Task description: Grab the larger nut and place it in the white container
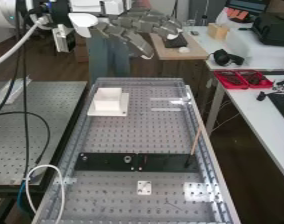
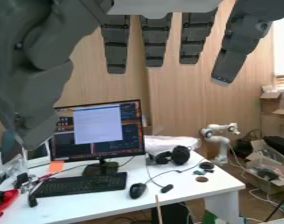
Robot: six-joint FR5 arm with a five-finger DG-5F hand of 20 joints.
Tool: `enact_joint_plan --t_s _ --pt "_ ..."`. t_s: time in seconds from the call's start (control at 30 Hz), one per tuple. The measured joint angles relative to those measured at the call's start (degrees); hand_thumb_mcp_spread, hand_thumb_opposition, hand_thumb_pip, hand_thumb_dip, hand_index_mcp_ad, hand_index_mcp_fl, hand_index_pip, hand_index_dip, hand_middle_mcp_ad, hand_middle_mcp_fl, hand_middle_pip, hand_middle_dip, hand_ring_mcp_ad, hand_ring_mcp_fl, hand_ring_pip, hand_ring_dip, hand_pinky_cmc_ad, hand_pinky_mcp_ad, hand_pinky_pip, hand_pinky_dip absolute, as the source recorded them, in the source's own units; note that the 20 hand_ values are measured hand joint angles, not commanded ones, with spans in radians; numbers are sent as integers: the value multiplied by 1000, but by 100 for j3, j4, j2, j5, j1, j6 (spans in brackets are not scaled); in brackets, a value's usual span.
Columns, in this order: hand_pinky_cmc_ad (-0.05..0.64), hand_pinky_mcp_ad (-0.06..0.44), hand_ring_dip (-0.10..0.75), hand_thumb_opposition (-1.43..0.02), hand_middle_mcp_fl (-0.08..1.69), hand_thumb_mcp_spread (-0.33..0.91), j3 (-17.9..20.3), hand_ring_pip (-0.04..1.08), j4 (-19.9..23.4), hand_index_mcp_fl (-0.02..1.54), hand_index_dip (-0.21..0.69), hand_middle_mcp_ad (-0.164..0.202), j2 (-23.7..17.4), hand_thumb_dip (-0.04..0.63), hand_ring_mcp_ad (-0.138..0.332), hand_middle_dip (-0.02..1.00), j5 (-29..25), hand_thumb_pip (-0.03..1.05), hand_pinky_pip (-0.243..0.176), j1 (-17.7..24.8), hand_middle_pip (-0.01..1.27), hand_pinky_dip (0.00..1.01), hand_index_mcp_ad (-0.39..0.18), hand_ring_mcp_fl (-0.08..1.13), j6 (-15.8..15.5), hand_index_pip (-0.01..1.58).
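At the top of the high view the hand (image 1: 136,25) is open above the far end of the bench, its fingers stretched toward the right. Straight fingers of the hand (image 2: 156,42) also hang in the wrist view, with nothing between them and the thumb. The white container (image 1: 108,99), on its pale base, stands on the perforated bench top well below the hand. On the flat black bar (image 1: 162,162) I see the smaller nut (image 1: 84,158) and the bearing (image 1: 127,159), standing apart from each other.
A thin wooden stick (image 1: 196,141) rises from the bar's right end. A small white plate (image 1: 144,188) lies on the bench nearer the camera. Red trays (image 1: 231,80) rest on the side table; a monitor (image 2: 99,131) stands on a desk.
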State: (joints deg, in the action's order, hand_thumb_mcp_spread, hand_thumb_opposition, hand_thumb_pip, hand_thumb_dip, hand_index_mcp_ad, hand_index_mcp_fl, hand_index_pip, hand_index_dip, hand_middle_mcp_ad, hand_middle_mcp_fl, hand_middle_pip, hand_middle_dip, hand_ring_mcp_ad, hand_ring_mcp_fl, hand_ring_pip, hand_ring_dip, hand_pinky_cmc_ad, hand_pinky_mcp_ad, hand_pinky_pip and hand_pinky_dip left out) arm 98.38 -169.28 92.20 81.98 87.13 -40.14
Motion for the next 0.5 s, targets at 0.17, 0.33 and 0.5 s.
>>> enact_joint_plan --t_s 0.17,0.33,0.5 --pt "361 312 147 -777 0 103 -40 93 -70 87 0 66 19 150 159 253 24 648 -112 5 131 620 -126 0 -2 314" --pt "361 312 150 -777 0 106 -99 93 -209 87 9 70 62 150 159 253 20 648 -112 -9 127 604 -126 0 -2 309" --pt "358 312 150 -777 0 106 -153 91 -326 87 14 70 111 150 159 250 22 648 -112 -46 127 599 -126 0 -3 309"
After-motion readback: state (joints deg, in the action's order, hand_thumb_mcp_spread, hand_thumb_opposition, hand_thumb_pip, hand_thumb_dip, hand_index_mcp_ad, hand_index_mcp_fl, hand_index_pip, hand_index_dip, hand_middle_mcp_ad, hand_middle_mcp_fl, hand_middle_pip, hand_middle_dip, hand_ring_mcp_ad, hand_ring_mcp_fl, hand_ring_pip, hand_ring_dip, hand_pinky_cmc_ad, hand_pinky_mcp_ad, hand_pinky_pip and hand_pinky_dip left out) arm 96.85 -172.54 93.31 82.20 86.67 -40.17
